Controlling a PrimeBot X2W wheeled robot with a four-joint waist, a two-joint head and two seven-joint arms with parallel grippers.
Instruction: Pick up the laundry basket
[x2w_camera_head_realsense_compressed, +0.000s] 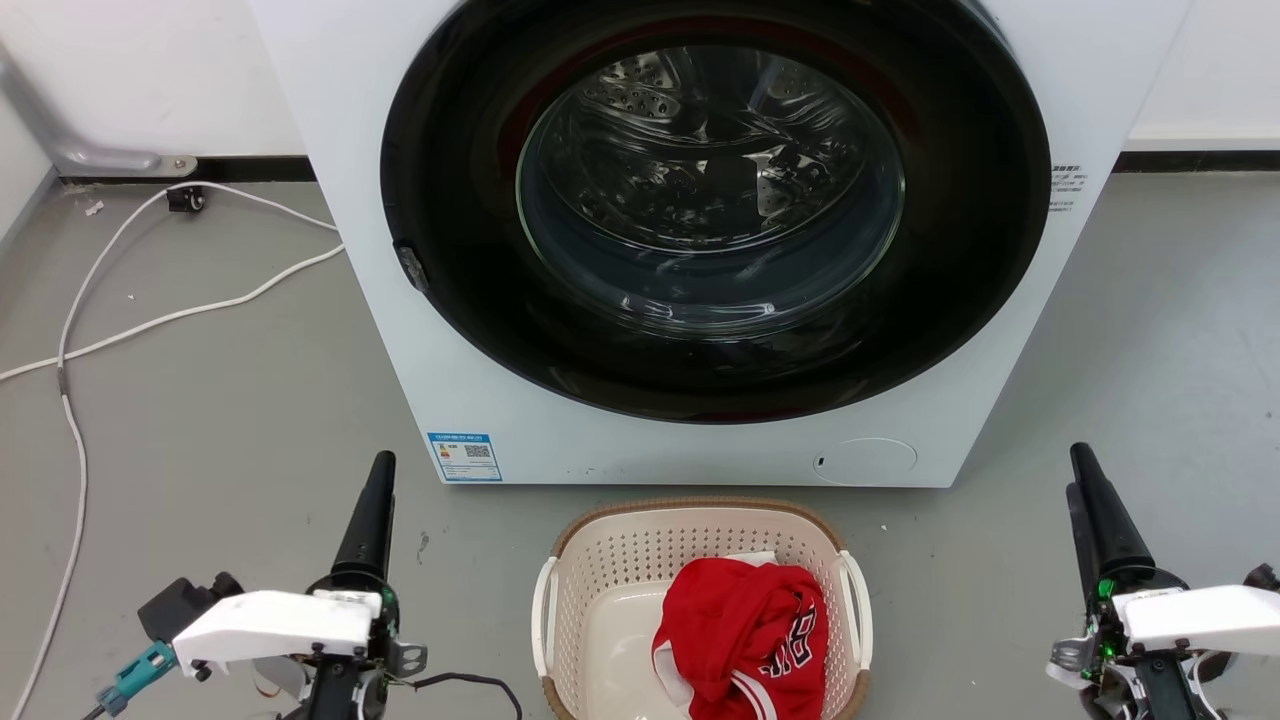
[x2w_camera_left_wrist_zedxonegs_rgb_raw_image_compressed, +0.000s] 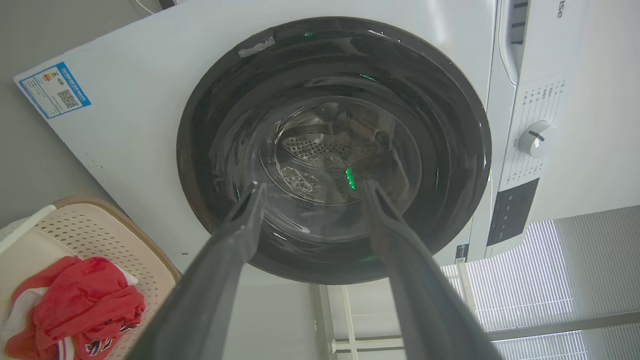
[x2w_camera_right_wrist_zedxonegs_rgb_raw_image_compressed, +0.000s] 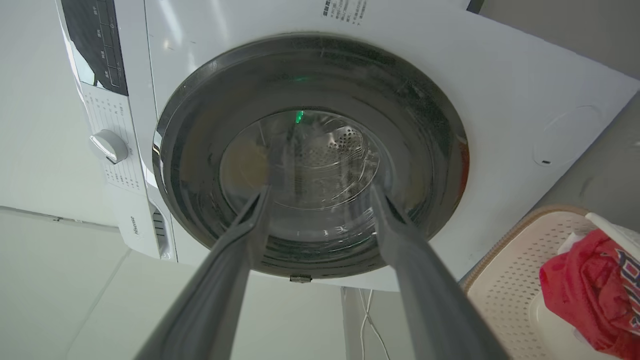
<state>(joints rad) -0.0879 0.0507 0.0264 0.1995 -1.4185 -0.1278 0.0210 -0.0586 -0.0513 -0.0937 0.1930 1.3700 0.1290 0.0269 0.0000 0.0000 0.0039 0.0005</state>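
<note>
The laundry basket (x2w_camera_head_realsense_compressed: 620, 560) stands on the floor in front of the washer, at the bottom centre of the head view. It is cream with perforated walls, a brown rim and white handles (x2w_camera_head_realsense_compressed: 860, 610) on both sides. A red garment (x2w_camera_head_realsense_compressed: 740, 620) lies inside. My left gripper (x2w_camera_head_realsense_compressed: 380, 470) is well to its left and my right gripper (x2w_camera_head_realsense_compressed: 1080, 470) well to its right, both pointing at the washer. In the wrist views the left gripper (x2w_camera_left_wrist_zedxonegs_rgb_raw_image_compressed: 314, 185) and the right gripper (x2w_camera_right_wrist_zedxonegs_rgb_raw_image_compressed: 320, 189) are open and hold nothing. A corner of the basket (x2w_camera_left_wrist_zedxonegs_rgb_raw_image_compressed: 115, 235) (x2w_camera_right_wrist_zedxonegs_rgb_raw_image_compressed: 515, 270) shows in each.
The white front-loading washer (x2w_camera_head_realsense_compressed: 400, 300) with its round glass door (x2w_camera_head_realsense_compressed: 710, 190) stands just behind the basket. A white cable (x2w_camera_head_realsense_compressed: 150, 320) trails over the grey floor at the left. Bare floor lies on both sides of the basket.
</note>
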